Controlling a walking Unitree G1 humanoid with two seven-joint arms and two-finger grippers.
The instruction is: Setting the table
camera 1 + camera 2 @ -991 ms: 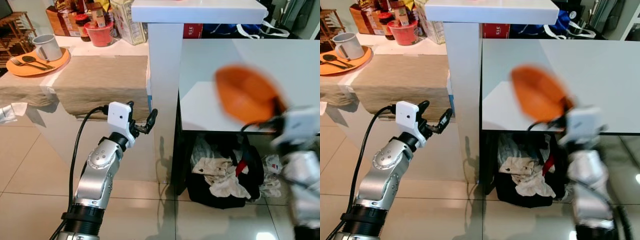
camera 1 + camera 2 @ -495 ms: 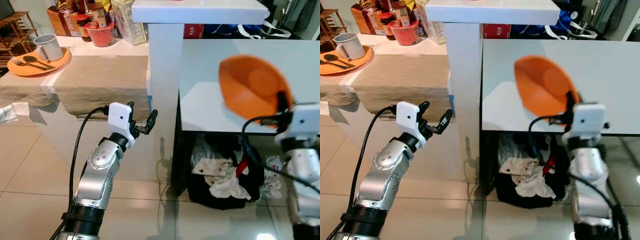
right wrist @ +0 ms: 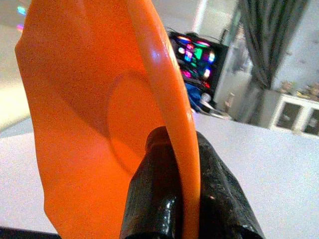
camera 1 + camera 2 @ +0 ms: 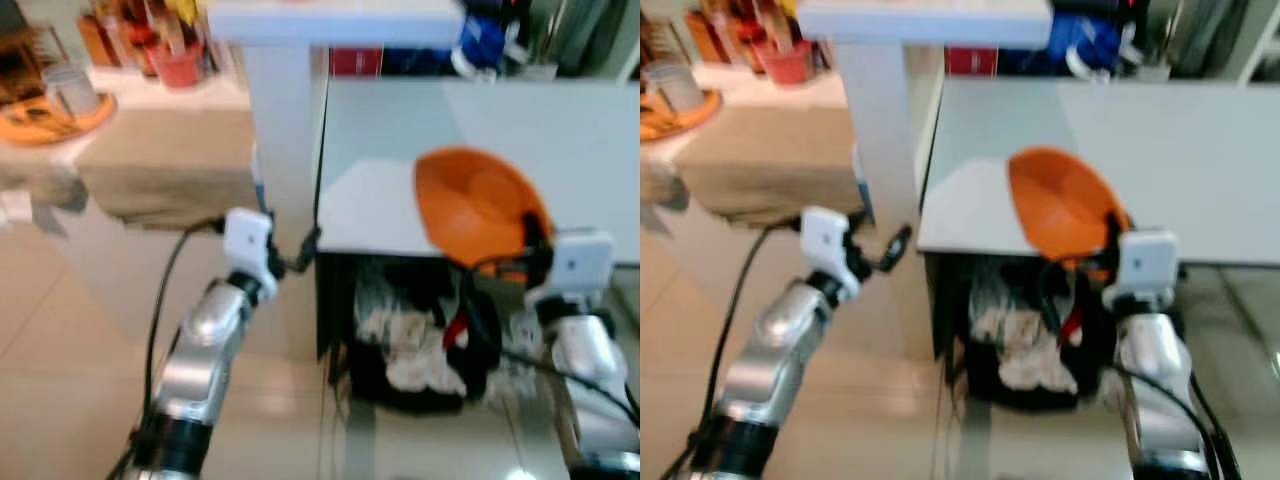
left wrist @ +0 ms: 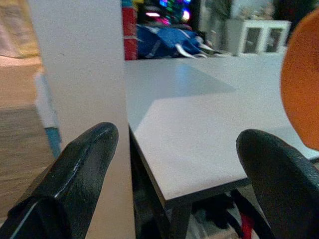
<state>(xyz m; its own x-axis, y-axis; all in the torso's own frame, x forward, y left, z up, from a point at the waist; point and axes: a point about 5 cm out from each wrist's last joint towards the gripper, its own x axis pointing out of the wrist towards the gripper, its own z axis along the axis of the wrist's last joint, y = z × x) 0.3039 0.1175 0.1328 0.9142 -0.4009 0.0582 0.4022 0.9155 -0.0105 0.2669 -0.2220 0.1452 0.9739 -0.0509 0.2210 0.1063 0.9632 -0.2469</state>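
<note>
Left eye view, bowl: an orange bowl [image 4: 475, 205] tipped on edge above the near rim of the white table [image 4: 560, 150], on the right.
Left eye view, right gripper: the right gripper [image 4: 533, 232] holds the bowl by its near rim, with the silver arm rising from below.
Left eye view, left gripper: the left gripper [image 4: 296, 256] is raised on the left, just beside the white pillar [image 4: 285, 130].
Left eye view, far left: a blurred mug [image 4: 72, 90] stands on an orange plate [image 4: 45, 118] on a counter covered with a tan cloth [image 4: 165, 160].
Left eye view, under the table: a dark basket of crumpled laundry [image 4: 410, 335] on the tiled floor.
Right eye view: the same scene, blurred; the bowl hangs over the table's near edge.
Left wrist view: the two black fingers [image 5: 82, 169] are spread wide apart around nothing, with the pillar and table beyond and the bowl at the right.
Right wrist view: the fingers [image 3: 154, 199] pinch the bowl's rim between them, one on each face, above the table.
</note>
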